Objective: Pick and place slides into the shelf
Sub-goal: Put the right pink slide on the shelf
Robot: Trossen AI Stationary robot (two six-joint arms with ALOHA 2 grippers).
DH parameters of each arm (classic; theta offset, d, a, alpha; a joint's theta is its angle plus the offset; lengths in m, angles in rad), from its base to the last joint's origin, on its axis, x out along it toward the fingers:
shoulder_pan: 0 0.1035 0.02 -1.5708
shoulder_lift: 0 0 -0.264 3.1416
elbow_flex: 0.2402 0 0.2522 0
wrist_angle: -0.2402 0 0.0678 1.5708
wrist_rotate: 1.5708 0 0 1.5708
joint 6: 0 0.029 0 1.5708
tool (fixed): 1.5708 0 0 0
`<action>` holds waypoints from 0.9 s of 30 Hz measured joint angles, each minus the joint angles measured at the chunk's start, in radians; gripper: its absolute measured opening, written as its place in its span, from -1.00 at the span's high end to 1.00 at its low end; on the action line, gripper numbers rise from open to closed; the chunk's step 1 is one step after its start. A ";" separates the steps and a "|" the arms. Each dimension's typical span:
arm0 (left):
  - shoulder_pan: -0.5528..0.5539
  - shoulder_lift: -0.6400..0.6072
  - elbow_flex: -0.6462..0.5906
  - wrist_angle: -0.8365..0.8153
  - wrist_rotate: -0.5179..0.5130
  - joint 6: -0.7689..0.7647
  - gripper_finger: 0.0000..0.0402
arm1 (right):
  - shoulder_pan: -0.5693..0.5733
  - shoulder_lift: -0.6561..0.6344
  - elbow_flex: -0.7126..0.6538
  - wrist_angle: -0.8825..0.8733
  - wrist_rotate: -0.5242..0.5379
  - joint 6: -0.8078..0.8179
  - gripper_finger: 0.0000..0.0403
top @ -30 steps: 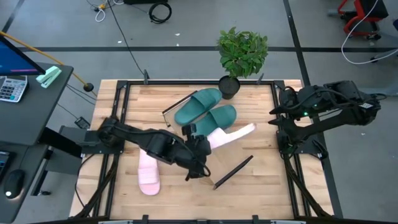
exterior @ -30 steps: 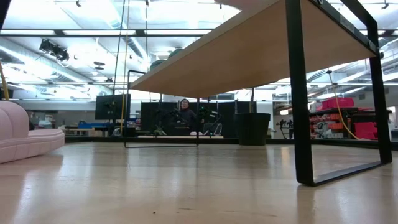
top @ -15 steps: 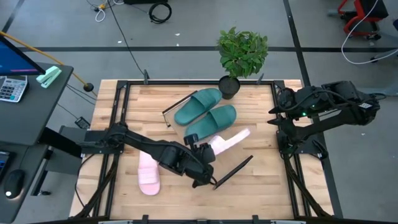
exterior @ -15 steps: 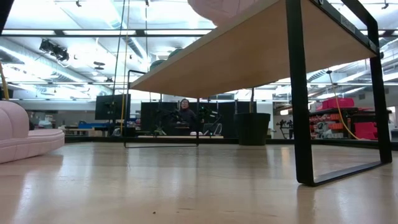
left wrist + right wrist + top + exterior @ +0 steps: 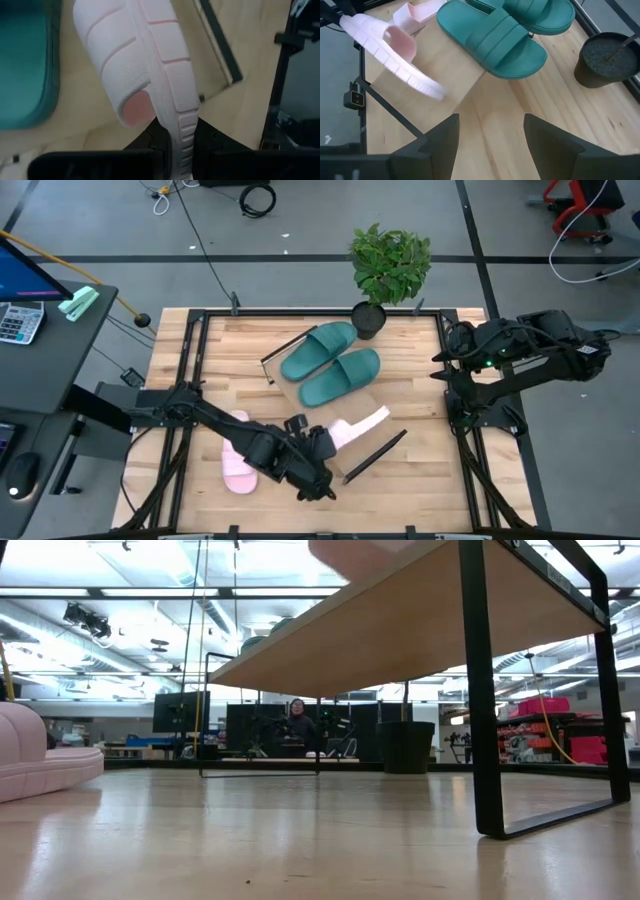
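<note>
Four foam slides, one shelf, two grippers.

Teal slides: two, smooth moulded foam with wide ribbed straps, lying side by side on the shelf [image 5: 365, 435], one [image 5: 318, 348] nearer the plant pot [image 5: 368, 320], the other [image 5: 341, 375] just beside it. Both rest flat, straps up.

Pink slide, held [image 5: 358, 426]: pale foam, sole cut in blocky ridged treads, strap with a fine mesh grain, toe opening rounded. It is tilted on edge above the shelf's near end, close beside the second teal slide. The left gripper [image 5: 312, 442] is clamped on one end of its sole; in the left wrist view the dark fingers [image 5: 210, 145] pinch the ridged sole rim on both sides.

Pink slide, loose [image 5: 237, 464]: same pale foam, lying flat on the slatted tabletop [image 5: 420, 480], partly covered by the left arm, well apart from the shelf.

Shelf: long light-wood board with thin black bars at the short ends, set diagonally on the tabletop; in the low view it stands raised on a black rectangular frame leg.

Right gripper [image 5: 490, 137]: parked at the table's right edge, dark fingers spread apart and holding nothing, facing the teal pair.

Background: a person far off in the low view.
</note>
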 joint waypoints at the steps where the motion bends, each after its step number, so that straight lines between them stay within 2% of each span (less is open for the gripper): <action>1: -0.008 0.000 0.000 -0.012 0.002 -0.013 0.78 | 0.000 0.000 0.000 0.000 0.002 -0.004 -0.13; 10: -0.030 0.000 0.000 -0.034 -0.043 -0.064 0.78 | 0.000 0.002 0.000 0.001 0.029 -0.013 -0.13; 22: -0.041 0.000 0.000 -0.058 -0.117 0.051 0.78 | 0.000 0.002 0.000 0.002 0.043 -0.012 -0.13; 27: -0.040 -0.001 0.000 -0.068 -0.118 0.048 0.78 | 0.000 0.002 0.000 0.003 0.063 -0.012 -0.13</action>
